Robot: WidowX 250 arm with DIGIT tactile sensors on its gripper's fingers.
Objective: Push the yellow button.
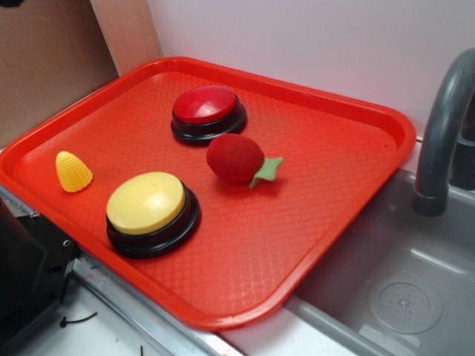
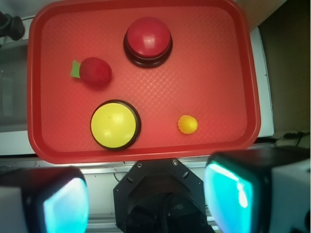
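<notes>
Pincer [image 2: 148,194] is hanging released above the near edge of the red tray [image 2: 146,148], touching nothing. Sitting on that tray are the yellow button [image 2: 114,125] near the front, the red button [image 2: 147,39] behind, a strawberry [image 2: 95,71], a small yellow cone [image 2: 187,124].

Open tray floor rings the pale-yellow domed button on its black base [image 2: 115,124]. Nearest obstacles stand apart: small bumpy yellow cone toy [image 2: 187,124], red felt strawberry [image 2: 95,71], red-topped button [image 2: 148,40].
</notes>
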